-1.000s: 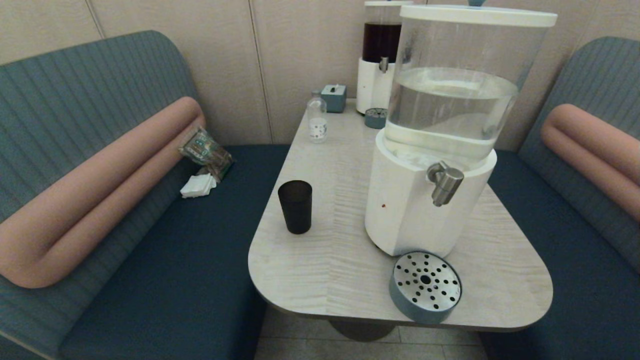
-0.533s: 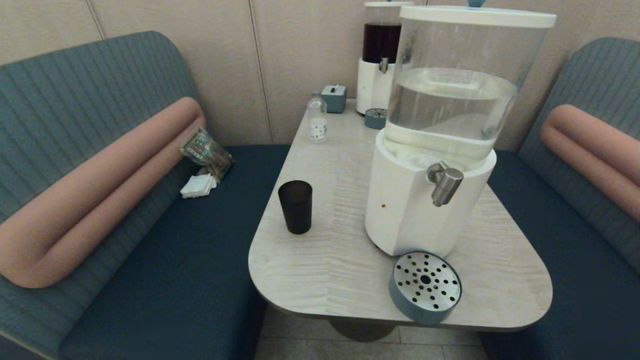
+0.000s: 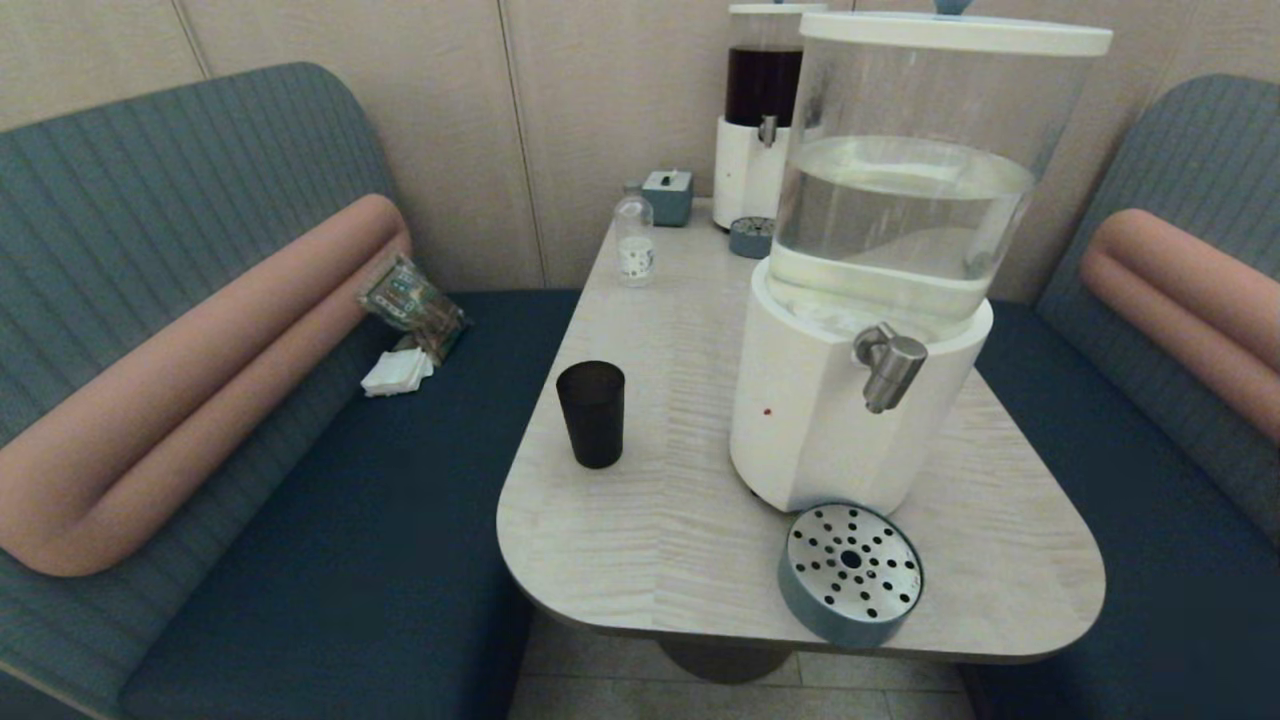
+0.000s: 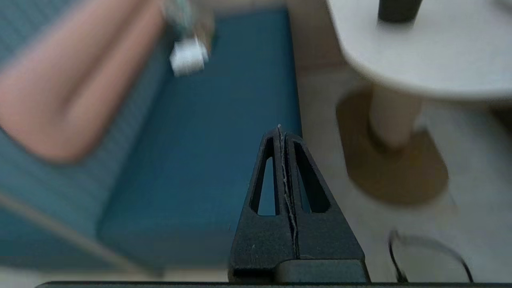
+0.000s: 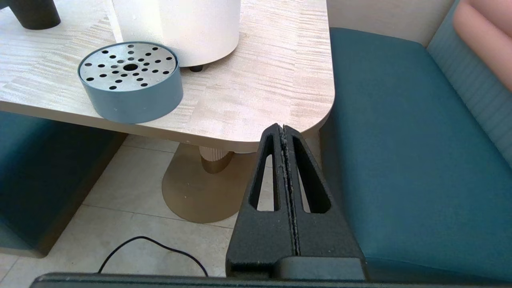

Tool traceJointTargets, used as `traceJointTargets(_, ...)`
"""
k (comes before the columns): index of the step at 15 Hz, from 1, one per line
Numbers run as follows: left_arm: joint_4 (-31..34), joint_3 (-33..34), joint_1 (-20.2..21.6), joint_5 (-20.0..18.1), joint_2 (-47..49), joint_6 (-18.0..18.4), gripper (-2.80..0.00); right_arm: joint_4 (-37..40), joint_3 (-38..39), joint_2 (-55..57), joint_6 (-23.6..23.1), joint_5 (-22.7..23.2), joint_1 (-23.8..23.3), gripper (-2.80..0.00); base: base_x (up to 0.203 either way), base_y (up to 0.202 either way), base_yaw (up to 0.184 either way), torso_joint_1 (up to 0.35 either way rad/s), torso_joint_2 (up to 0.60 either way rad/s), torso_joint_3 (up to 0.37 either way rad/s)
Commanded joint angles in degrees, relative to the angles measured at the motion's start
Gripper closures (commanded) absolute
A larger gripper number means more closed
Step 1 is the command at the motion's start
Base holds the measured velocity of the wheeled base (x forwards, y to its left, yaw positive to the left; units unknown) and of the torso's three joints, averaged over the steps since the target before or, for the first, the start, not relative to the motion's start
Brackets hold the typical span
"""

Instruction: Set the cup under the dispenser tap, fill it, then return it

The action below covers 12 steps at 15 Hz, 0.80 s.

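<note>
The black cup (image 3: 591, 413) stands upright on the pale wood-grain table (image 3: 660, 520), well apart from both grippers and empty-handed of any grasp; in the head view it sits to the left of the large white-based dispenser (image 3: 830, 420), whose clear tank (image 3: 905, 200) holds water. The brushed-steel dispenser tap (image 3: 888, 366) juts out from the white base, and below it, at the table's near edge, lies a round blue-grey drip tray (image 3: 850, 573) with a perforated metal top, nothing standing on it. Neither arm shows in the head view. The left gripper (image 4: 281, 130) hangs low beside the table, over the dark blue bench seat (image 4: 200, 160) and next to the tiled floor, its fingers pressed together on nothing; the cup's base (image 4: 398, 10) is far ahead of it and higher, up on the tabletop, past the table's pedestal foot (image 4: 394, 168). The right gripper (image 5: 283, 129) is likewise clenched and empty, hanging just below the table's rounded near corner (image 5: 316, 108), between the pedestal and the other bench seat (image 5: 400, 160); the drip tray (image 5: 130, 82) lies ahead of it and off to one side, touching distance from the dispenser's white base (image 5: 180, 28), with the cup (image 5: 32, 14) farther beyond. At the far end of the table stand a small clear bottle (image 3: 634, 243), a slimmer dispenser of dark liquid (image 3: 760, 110) and a small blue box (image 3: 668, 196).
</note>
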Motion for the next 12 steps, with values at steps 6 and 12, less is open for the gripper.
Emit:
traceJointTargets(6,0.6,0.3,0.0,0.0,0.1,-0.5,0.0,0.0,0.9,-0.1,0.0,0.0,0.0,0.0,0.0,0.0,0.0,0.0,0.0,0.0)
traceJointTargets(12,1.0,0.1,0.0,0.0,0.1,-0.6,0.0,0.1,0.9,-0.1,-0.1,0.0,0.0,0.0,0.0,0.0,0.0,0.0,0.0,0.0)
